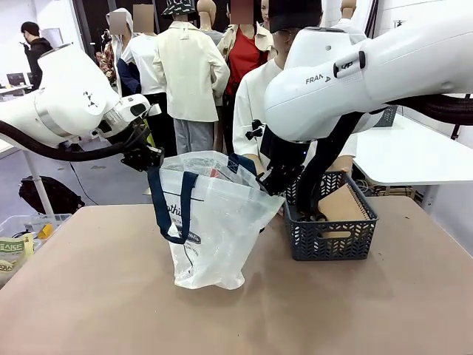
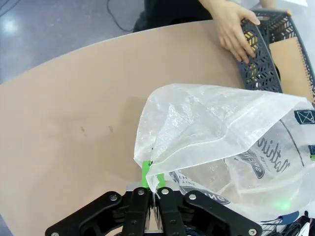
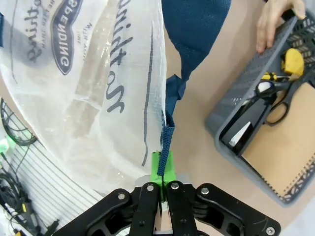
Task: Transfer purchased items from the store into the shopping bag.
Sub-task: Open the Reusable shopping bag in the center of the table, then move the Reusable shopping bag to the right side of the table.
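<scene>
Clamped left gripper on shopping bag left rim | clamped right gripper on right rim | presumably held mouth open for loading

Left gripper at the bottom edge, green pads pinched together on the rim of the shopping bag. Bag is translucent white, crinkled, with its mouth gaping. Dark script lettering and a round logo read through the plastic on the bag's lower right side. Navy strap patch at the bag's right edge. Tan table spreads left of and above the bag. Above the bag to the right is a dark grey lattice basket. A person's hand rests on its rim. Brown board lies inside the basket, spiral-bound along one edge. Grey floor past the table, far from the bag.
</scene>
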`<state>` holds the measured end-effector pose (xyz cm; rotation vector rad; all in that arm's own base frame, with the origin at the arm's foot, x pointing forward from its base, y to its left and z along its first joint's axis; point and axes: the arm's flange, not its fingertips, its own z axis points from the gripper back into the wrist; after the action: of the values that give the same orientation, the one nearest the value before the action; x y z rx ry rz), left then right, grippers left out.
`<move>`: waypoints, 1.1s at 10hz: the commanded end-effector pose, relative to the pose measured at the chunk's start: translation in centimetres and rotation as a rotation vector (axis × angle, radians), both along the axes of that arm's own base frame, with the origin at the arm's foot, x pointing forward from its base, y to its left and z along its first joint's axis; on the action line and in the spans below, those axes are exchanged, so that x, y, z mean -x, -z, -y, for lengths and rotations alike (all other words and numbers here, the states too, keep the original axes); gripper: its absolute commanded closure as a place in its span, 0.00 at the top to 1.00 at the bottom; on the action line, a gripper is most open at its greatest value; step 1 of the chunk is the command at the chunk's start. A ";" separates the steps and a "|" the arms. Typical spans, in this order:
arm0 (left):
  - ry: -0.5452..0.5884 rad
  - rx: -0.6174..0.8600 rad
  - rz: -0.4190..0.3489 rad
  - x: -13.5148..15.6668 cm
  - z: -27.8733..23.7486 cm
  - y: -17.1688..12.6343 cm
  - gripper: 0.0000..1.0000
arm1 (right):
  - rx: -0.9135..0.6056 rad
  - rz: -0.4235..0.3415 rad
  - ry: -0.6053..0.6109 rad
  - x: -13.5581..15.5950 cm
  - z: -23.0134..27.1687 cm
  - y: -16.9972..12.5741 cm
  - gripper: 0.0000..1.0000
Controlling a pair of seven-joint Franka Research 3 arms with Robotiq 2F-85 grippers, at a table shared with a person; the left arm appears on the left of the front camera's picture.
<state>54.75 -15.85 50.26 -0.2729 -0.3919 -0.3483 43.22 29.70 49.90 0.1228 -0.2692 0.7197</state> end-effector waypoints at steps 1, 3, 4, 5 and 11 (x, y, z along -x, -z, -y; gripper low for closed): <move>-0.014 0.002 -0.004 0.1 -0.4 -0.3 0.00 | -0.008 -0.009 0.019 0.0 0.7 0.1 0.00; -0.014 0.002 -0.004 0.1 -0.4 -0.3 0.00 | -0.008 -0.009 0.019 0.0 0.7 0.1 0.00; -0.014 0.002 -0.004 0.1 -0.4 -0.3 0.00 | -0.008 -0.009 0.019 0.0 0.7 0.1 0.00; -0.014 0.002 -0.004 0.1 -0.4 -0.3 0.00 | -0.008 -0.009 0.019 0.0 0.7 0.1 0.00; -0.014 0.002 -0.004 0.1 -0.4 -0.3 0.00 | -0.008 -0.009 0.019 0.0 0.7 0.1 0.00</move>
<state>54.76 -15.85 50.32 -0.2736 -0.3931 -0.3451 43.36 29.46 49.95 0.1246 -0.2697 0.7126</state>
